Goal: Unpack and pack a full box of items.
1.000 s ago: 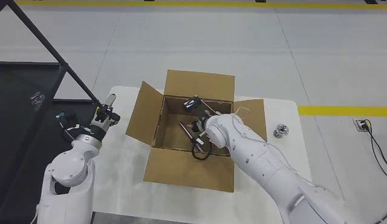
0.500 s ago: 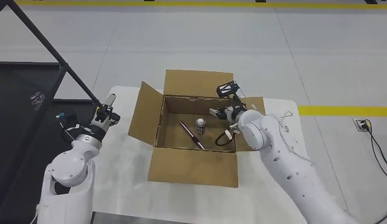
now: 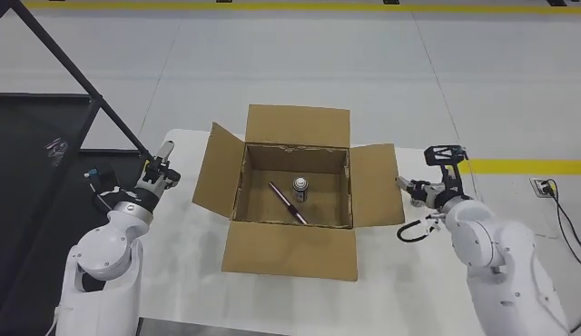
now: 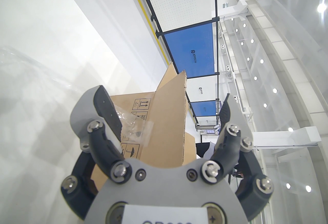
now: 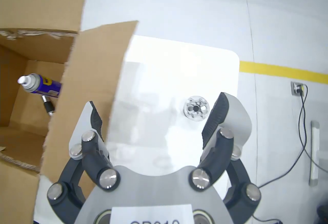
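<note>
My right end effector point(image 5: 157, 104): jaws spread wide, nothing held. It hangs above the desk point(image 5: 166, 66), just beside the right flap of the box point(image 5: 84, 76). Beyond it, a small round metal part point(image 5: 196, 108) lies on the desk. My left end effector point(image 4: 164, 97): likewise wide open and empty, near the box's left flap at the desk's left end. The box stands mid-desk with all four flaps folded outward. Inside it are two items: a blue spray can point(image 3: 300, 188) with a white cap, and a slim dark rod point(image 3: 289, 202) lying beside it. I cannot tell whether they touch.
</note>
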`<state>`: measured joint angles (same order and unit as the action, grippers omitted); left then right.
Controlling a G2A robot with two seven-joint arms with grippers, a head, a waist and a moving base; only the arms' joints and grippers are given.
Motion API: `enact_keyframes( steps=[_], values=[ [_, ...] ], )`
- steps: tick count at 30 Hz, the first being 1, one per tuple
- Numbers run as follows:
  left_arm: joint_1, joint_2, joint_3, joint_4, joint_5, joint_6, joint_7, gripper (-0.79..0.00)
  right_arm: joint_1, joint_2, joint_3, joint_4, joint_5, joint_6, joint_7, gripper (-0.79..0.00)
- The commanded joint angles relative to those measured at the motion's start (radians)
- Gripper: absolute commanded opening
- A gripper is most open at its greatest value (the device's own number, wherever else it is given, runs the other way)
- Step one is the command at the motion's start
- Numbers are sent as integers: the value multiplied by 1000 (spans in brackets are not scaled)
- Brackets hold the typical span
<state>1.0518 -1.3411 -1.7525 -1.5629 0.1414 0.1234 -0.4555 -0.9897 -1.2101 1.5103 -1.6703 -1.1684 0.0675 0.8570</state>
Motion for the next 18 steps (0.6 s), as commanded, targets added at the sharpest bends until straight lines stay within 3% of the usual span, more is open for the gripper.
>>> enact_keyframes(
  steps=[1,3,15,16,18],
  values=[
    [0,0,0,0,0,0,0,0,23,0,14,82,17,15,1,0],
    [0,0,0,0,0,0,0,0,50,2,25,170,5,43,1,0],
    [0,0,0,0,0,0,0,0,219,-5,-30,560,80,-58,-43,0],
    [0,0,0,0,0,0,0,0,235,-7,-39,593,82,-56,-52,-40],
    [0,0,0,0,0,0,0,0,261,-9,-50,642,79,-54,-59,-280]
  ],
)
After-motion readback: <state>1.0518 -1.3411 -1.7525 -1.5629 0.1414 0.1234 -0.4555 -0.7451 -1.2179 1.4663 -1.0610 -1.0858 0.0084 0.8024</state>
